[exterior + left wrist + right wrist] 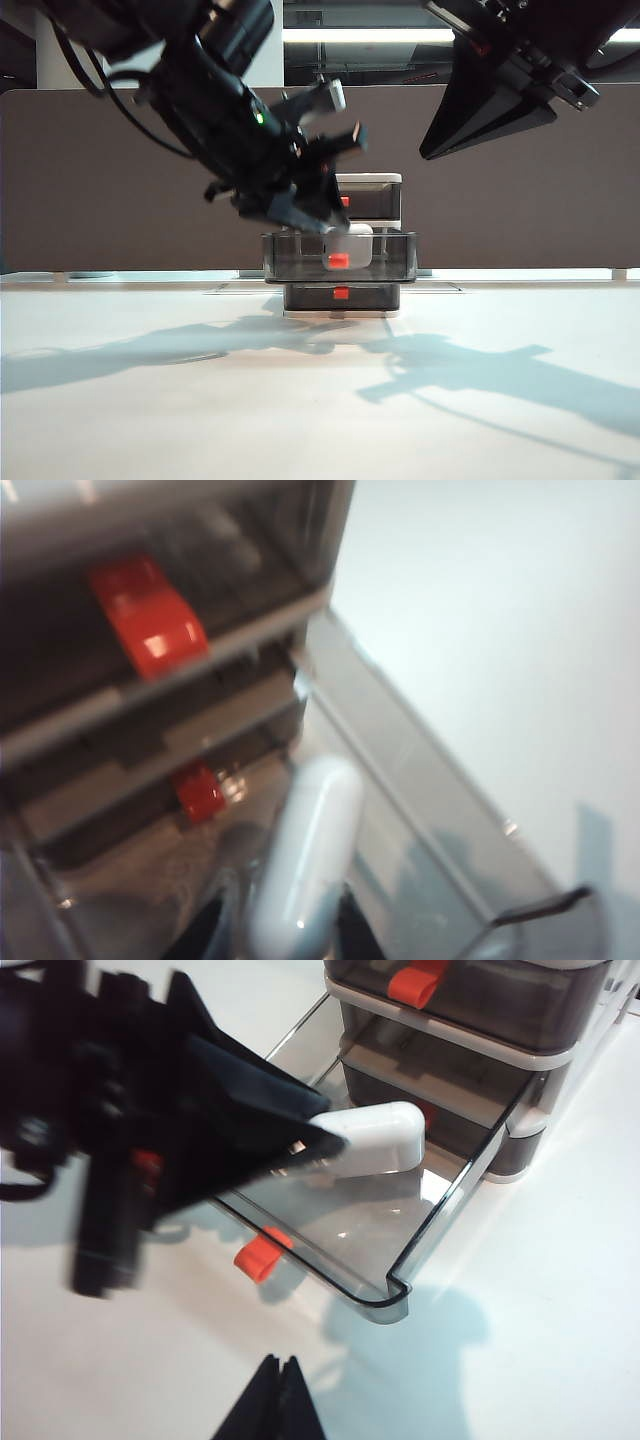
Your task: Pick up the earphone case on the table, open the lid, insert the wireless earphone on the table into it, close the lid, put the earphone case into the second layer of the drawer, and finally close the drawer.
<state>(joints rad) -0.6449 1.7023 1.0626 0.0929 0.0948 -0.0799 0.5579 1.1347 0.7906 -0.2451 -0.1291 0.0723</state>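
The left claw hung over the pulled-out second layer of the drawer, its fingers parted around the earphone case, which sat inside it. The right claw hovered shut and empty above the surface.

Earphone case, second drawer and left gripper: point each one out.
earphone case (pixel 375 1140): right wrist view, its rounded white end.
second layer of the drawer (pixel 455 1195): right wrist view, its translucent side wall.
left gripper (pixel 318 215): exterior view, between its fingers, above the open drawer.
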